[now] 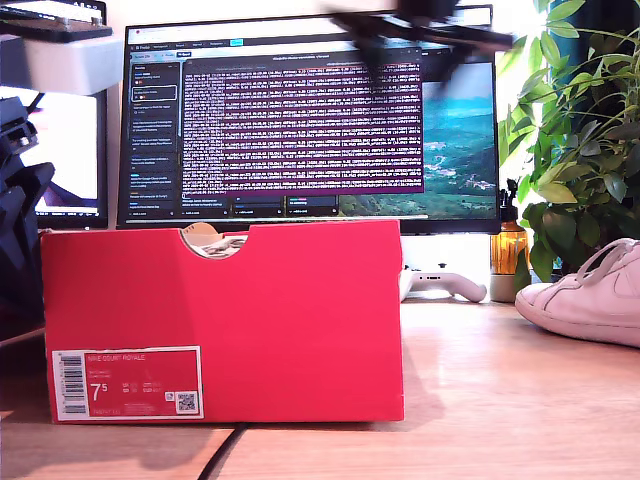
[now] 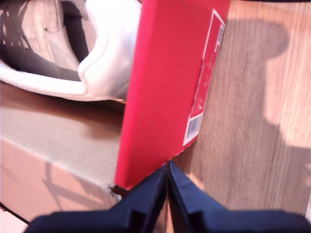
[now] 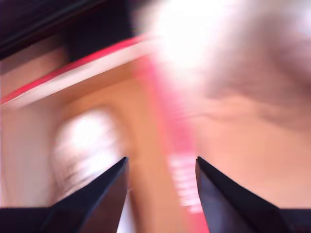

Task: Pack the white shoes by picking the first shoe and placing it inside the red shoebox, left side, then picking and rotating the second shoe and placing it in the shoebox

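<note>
Wooden desk [image 1: 500,400] bearing the red shoebox [image 1: 225,320], which stands at the exterior view's left before a monitor [image 1: 310,110]. Exterior view only: the box's notch and the readable "7.5" on its label [image 1: 127,382], and one white shoe [image 1: 590,295] lying on the desk at the exterior view's right, beside a potted plant [image 1: 580,130]. A blurred dark arm crosses the top of that view; which arm it is cannot be told. First wrist view only: the other white shoe [image 2: 73,48] lying inside the box, against the red wall, with my first gripper [image 2: 168,170] above the box edge, jaws pressed together on nothing. Second wrist view: motion-blurred; my second gripper [image 3: 163,170] with jaws spread apart, empty, over red edges and pale shapes.
</note>
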Available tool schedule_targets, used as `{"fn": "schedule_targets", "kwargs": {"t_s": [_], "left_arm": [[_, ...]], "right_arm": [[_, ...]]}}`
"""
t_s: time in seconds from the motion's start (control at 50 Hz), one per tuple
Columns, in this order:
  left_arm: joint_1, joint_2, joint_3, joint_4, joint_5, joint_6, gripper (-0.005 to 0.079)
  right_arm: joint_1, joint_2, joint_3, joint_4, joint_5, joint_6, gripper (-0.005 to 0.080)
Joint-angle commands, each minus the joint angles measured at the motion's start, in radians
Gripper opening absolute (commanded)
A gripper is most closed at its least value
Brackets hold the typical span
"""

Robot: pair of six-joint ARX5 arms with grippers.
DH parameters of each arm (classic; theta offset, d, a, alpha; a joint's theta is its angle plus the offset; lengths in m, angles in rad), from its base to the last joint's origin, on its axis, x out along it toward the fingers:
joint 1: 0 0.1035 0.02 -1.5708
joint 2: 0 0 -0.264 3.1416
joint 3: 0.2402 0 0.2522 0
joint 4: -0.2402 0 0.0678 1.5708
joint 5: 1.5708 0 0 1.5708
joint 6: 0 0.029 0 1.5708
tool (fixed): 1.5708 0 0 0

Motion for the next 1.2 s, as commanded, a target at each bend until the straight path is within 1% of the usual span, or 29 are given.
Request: {"fn": "schedule_targets", "kwargs": {"t_s": [0.0,0.08,0.46,0.6,0.7,0.84,1.18], "left_arm": [[-0.003,0.01,0.005,0.008,0.003,-0.005,-0.0019],[-0.003,0.01,0.005,0.008,0.006,-0.005,-0.0019],[-0.003,0.01,0.005,0.008,0.026,-0.005,-0.0019],[-0.003,0.01,0.005,0.008,0.03,-0.005,-0.0019],[-0.003,0.01,0.005,0.008,0.04,-0.005,-0.0019],[-0.003,0.01,0.005,0.008,0.048,-0.005,-0.0019],[-0.003,0.01,0.005,0.008,0.048,-0.005,-0.0019]], "right_arm": [[-0.03,0.016,-0.015,-0.066,0.047,0.073,0.0397],[-0.061,0.016,-0.015,-0.144,0.1,0.136,0.0397],[-0.164,0.014,-0.034,-0.152,0.121,0.124,0.04],[-0.198,0.001,-0.08,-0.153,0.122,0.097,0.0491],[-0.224,-0.022,-0.128,-0.152,0.124,0.107,0.0515],[-0.262,-0.049,-0.2,-0.152,0.12,0.114,0.0593],[-0.347,-0.154,-0.381,-0.152,0.121,0.193,0.0594]]}}
